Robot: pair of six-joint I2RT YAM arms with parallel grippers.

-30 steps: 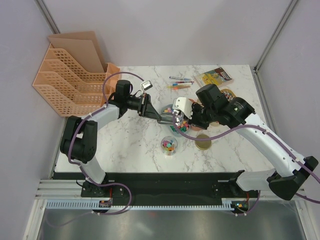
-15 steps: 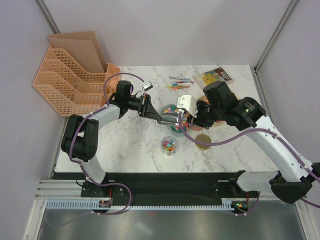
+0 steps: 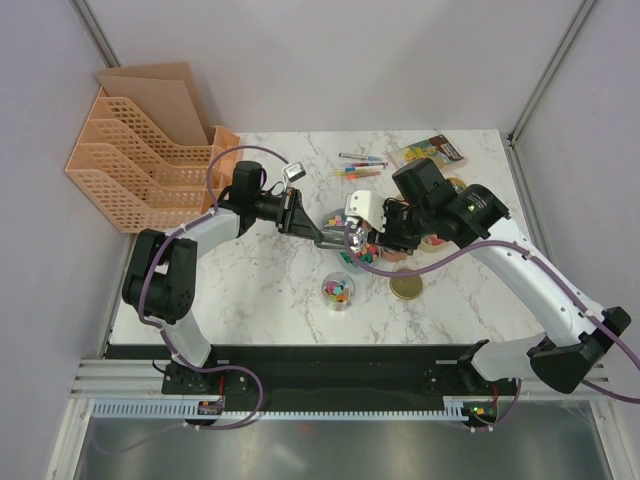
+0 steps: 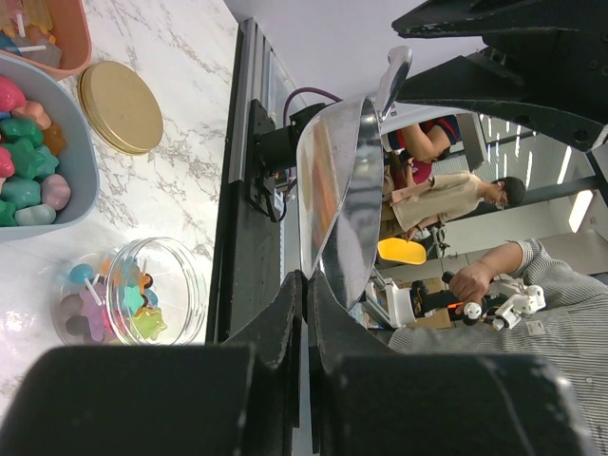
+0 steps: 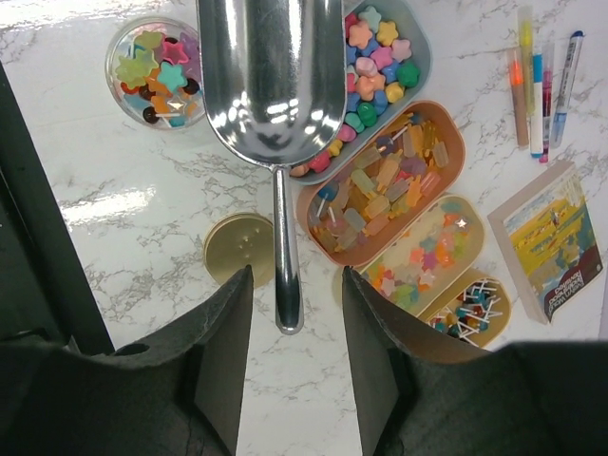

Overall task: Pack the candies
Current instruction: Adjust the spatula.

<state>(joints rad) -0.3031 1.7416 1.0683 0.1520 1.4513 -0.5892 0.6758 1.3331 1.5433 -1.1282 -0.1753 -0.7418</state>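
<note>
- Holding: left gripper [image 4: 306, 288] clenched on a shiny metal scoop [image 5: 271, 76], whose bowl hangs over a grey oval tray [image 5: 425, 59].
- Right gripper [image 5: 295, 278] unclenched, fingers on either side of the scoop handle, gripping nothing.
- Small bright candies [image 5: 380, 52] fill the grey tray, the peach oval trays [image 5: 462, 157] and a clear round jar [image 5: 157, 71].

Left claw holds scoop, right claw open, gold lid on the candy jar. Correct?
No: the gold lid lies on the table, apart from the open candy jar (right wrist view). Left claw holds the scoop, right claw open.
</note>
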